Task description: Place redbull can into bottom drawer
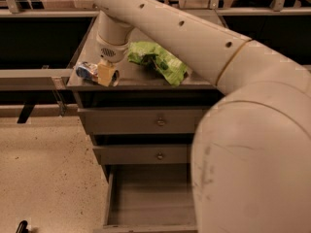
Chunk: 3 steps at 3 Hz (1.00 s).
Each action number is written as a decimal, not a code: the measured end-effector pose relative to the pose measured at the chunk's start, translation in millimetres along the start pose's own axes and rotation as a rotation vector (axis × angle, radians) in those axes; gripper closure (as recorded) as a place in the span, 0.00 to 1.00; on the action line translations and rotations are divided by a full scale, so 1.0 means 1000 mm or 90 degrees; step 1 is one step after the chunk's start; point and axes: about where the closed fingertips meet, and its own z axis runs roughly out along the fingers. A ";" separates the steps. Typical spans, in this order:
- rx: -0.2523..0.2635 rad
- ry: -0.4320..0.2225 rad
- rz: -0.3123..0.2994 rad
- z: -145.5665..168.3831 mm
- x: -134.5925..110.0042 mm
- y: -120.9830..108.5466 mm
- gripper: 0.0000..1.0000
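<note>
The redbull can point(86, 72) lies on its side at the front left corner of the grey cabinet top point(141, 82). Its blue end points left and its shiny end point(115, 77) points right. My gripper point(106, 73) comes down from above onto the can's middle and hides that part. The bottom drawer point(146, 198) is pulled out below, and its plain grey tray holds nothing that I can see. My arm's big white shell hides the drawer's right side.
A green wrinkly snack bag point(160, 59) lies on the cabinet top right of the gripper. Two shallower drawers with round knobs point(160, 122) point(159, 156) are closed. A grey rail point(29, 74) runs left of the cabinet. Speckled floor point(43, 174) lies at the lower left.
</note>
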 end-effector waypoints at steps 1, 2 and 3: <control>-0.032 -0.087 -0.060 -0.023 0.011 0.022 1.00; -0.041 -0.071 -0.154 -0.050 0.063 0.059 1.00; -0.016 0.011 -0.285 -0.055 0.119 0.096 1.00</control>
